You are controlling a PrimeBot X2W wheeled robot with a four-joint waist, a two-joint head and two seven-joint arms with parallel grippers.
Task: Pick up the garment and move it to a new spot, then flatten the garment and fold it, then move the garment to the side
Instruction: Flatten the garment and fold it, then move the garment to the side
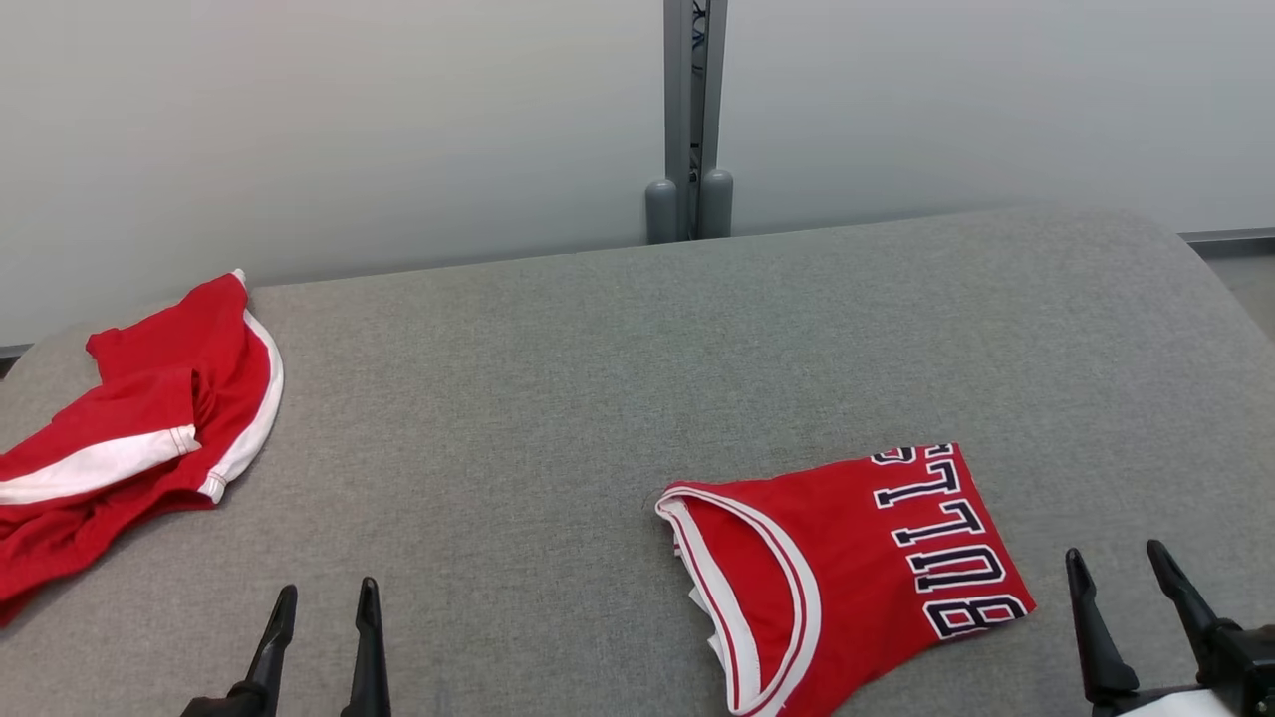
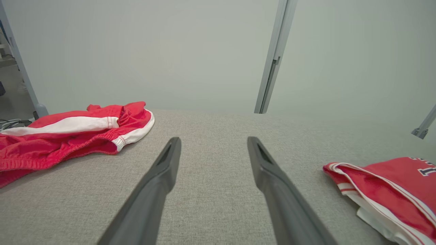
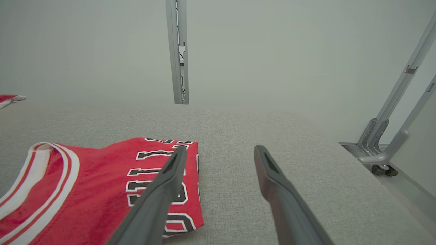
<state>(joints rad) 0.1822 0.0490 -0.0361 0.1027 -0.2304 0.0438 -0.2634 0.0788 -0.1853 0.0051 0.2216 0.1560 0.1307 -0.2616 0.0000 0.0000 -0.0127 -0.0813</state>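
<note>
The left gripper (image 2: 214, 140) gapes above grey padding (image 2: 218, 197); red shorts (image 2: 64, 143) at nine o'clock, folded jersey (image 2: 395, 183) at four.

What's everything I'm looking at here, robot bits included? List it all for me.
jersey: one, red with white trim and dark BULLS lettering, folded, near right of the table
shorts: one pair, red with white stripes, crumpled, at the table's left edge
table: one, grey fabric top, under both garments
post: one, grey metal, upright behind the table's far edge
wall: one, pale grey, behind the table
metal frame: one, grey, with a caster, beyond the table's right side
left gripper: one, dark fingers, open and empty, near left
right gripper: one, dark fingers, open and empty, right of the jersey
</note>
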